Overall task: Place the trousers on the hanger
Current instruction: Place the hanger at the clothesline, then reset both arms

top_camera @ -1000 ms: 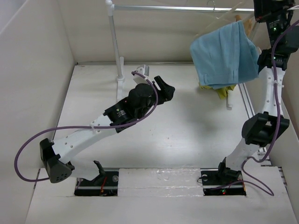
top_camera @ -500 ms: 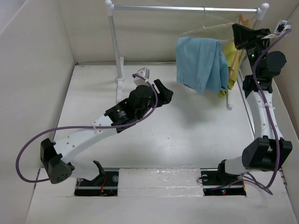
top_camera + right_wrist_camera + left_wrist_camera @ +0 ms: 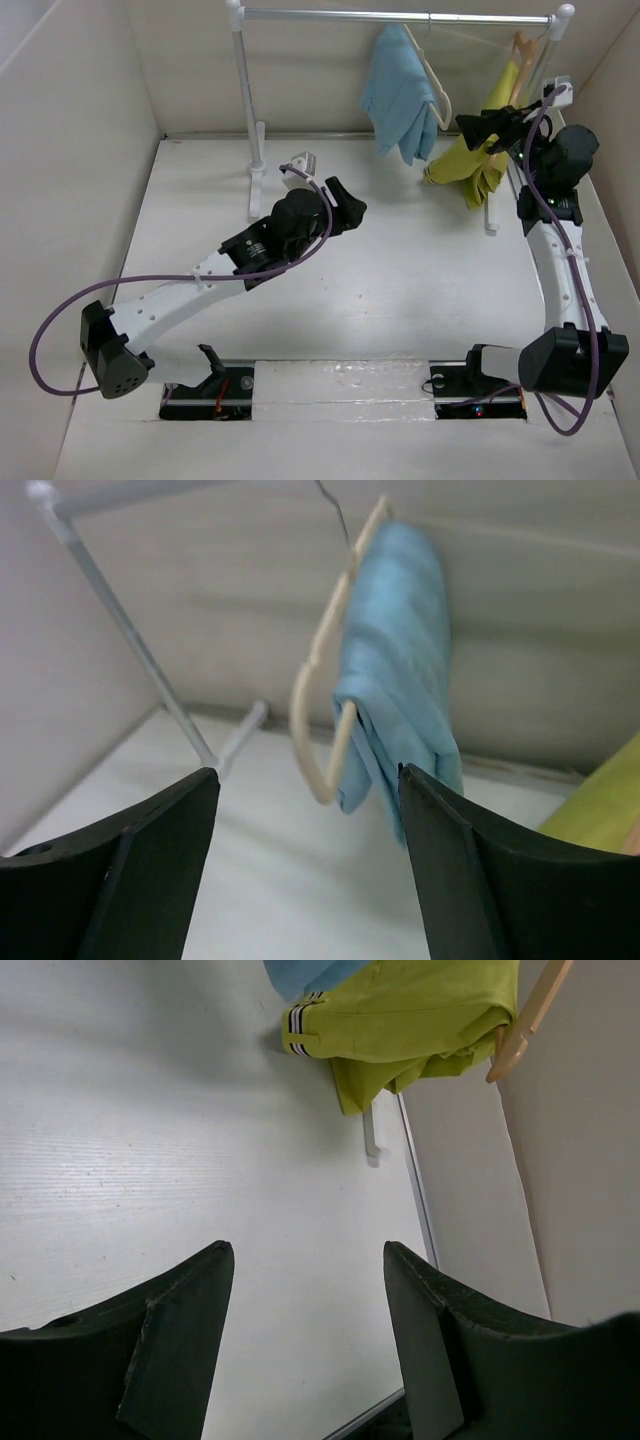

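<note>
The light blue trousers (image 3: 398,92) are draped over the cream-white hanger (image 3: 437,95), whose hook sits on the silver rail (image 3: 330,15). In the right wrist view the hanger (image 3: 322,700) and trousers (image 3: 400,670) hang free ahead of my right gripper (image 3: 305,772), which is open with nothing between its jaws. From above, the right gripper (image 3: 478,127) is just right of the hanger and apart from it. My left gripper (image 3: 345,200) hovers well above the table's middle, open and empty; its wrist view shows the left gripper (image 3: 307,1246) above bare table.
A yellow-green garment (image 3: 470,160) hangs on a tan wooden hanger (image 3: 517,50) at the rail's right end, close to my right wrist. White rack posts (image 3: 245,90) stand at the back. Cream walls enclose the table (image 3: 400,290).
My right gripper opened, let go of the hanger and moved down. The hanger with the trousers swung left along the rail and now hangs edge-on. The left arm barely moved.
</note>
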You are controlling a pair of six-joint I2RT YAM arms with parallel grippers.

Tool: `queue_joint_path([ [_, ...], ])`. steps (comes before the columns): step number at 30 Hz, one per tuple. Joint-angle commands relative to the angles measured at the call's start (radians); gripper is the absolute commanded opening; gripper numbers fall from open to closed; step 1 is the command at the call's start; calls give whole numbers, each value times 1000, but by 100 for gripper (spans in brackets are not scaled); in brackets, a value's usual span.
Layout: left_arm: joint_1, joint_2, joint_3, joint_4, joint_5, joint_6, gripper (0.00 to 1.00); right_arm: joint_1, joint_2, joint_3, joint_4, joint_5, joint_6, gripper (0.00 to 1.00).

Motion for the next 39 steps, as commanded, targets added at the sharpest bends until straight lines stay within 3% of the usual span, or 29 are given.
queue_joint_path([
  [1,5,-54,-9,26,-29,-5,58,-18,16,91,-244,-108,-203,78],
  [2,5,-57,-9,26,-30,-7,58,-19,28,155,-362,-123,-240,80],
  [8,5,-74,-21,1,-26,-14,59,17,15,277,-648,-76,-455,78],
  [14,5,-100,-33,-123,-41,-1,62,64,-255,78,-780,10,-511,77],
  [16,5,-113,-52,-175,-64,10,63,75,-336,-23,-835,39,-532,61],
  [17,5,-133,-65,-183,-59,19,66,75,-419,-57,-884,63,-537,100],
  [23,5,-205,-219,-258,-13,-39,70,124,-642,-297,-1103,117,-594,100],
  [29,5,-375,-420,-257,52,-151,70,124,-856,-539,-1249,74,-600,100],
  [35,5,-482,-506,-253,63,-186,71,124,-923,-553,-1343,93,-632,100],
  [39,5,-493,-494,-263,56,-194,70,124,-891,-513,-1306,82,-634,100],
])
